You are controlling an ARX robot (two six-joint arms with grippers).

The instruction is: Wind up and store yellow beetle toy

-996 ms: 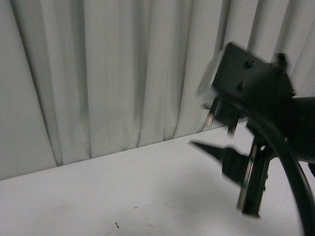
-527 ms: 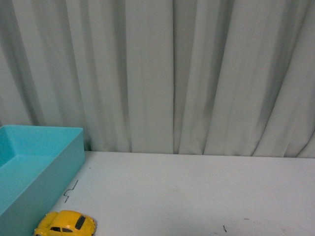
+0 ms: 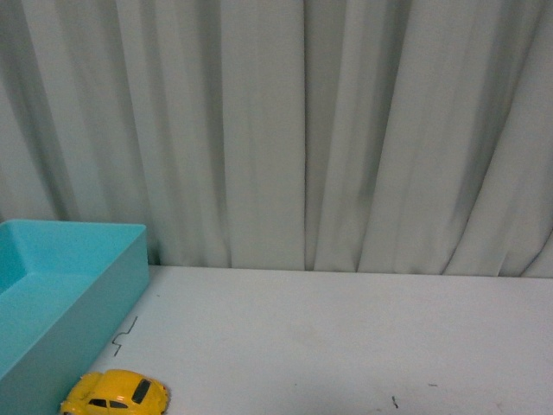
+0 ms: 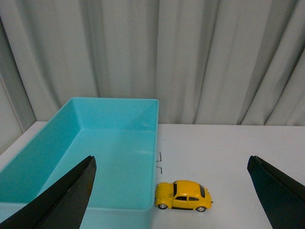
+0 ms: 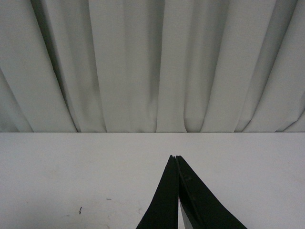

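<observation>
Front view: beetle toy [image 3: 115, 393] beside bin [image 3: 78, 320]

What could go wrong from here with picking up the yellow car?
The glossy yellow beetle toy car sits close beside the wall of the turquoise plastic bin; the fingers of the open left gripper could hit that wall. It stands on its wheels on the white table, so a nudge could roll it away.
</observation>
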